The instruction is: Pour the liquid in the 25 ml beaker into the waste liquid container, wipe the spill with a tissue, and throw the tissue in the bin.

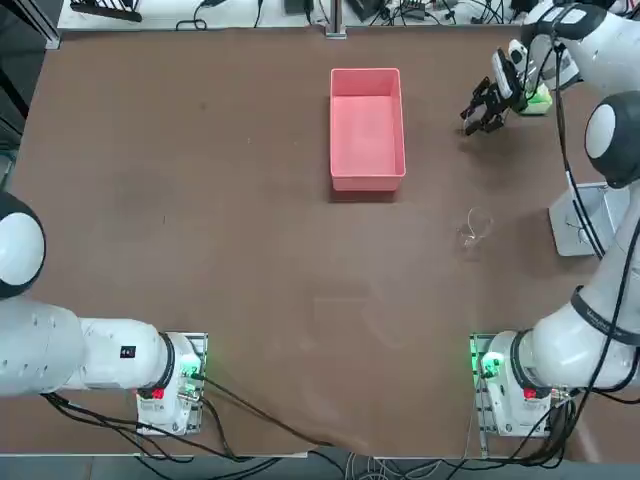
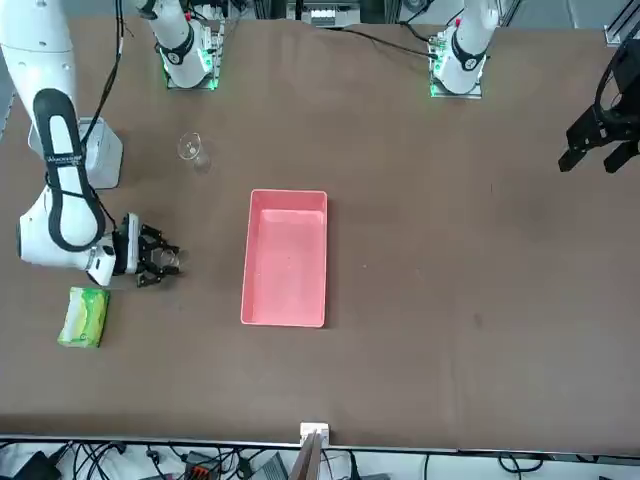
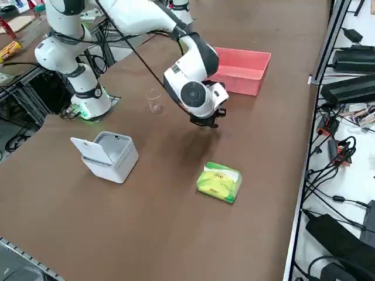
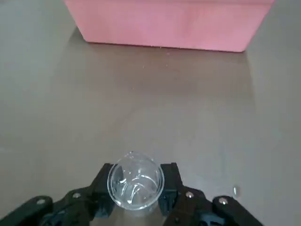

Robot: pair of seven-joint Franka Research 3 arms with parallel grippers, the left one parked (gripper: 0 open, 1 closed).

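Note:
My right gripper [image 4: 135, 188] is shut on the 25 ml beaker [image 4: 135, 181], a tiny clear glass held between the two black fingers [image 4: 170, 181]. It hovers low over the brown table, between the pink waste liquid container [image 1: 366, 72] and the yellow-green tissue pack [image 1: 538, 98]. From across the table the gripper [image 2: 160, 262] sits a short way from the container's [image 2: 287, 193] side. The container's pink wall [image 4: 164, 23] faces the fingers. The bin [image 3: 108, 155] stands with its lid up at the robot's right. A loose tissue is out of view.
A larger clear beaker [image 1: 476, 228] stands upright on the table between the right arm's base and the gripper [image 1: 483, 112]. The tissue pack [image 3: 219, 182] lies close behind the gripper [image 3: 208, 122]. Cables and equipment line the far table edge.

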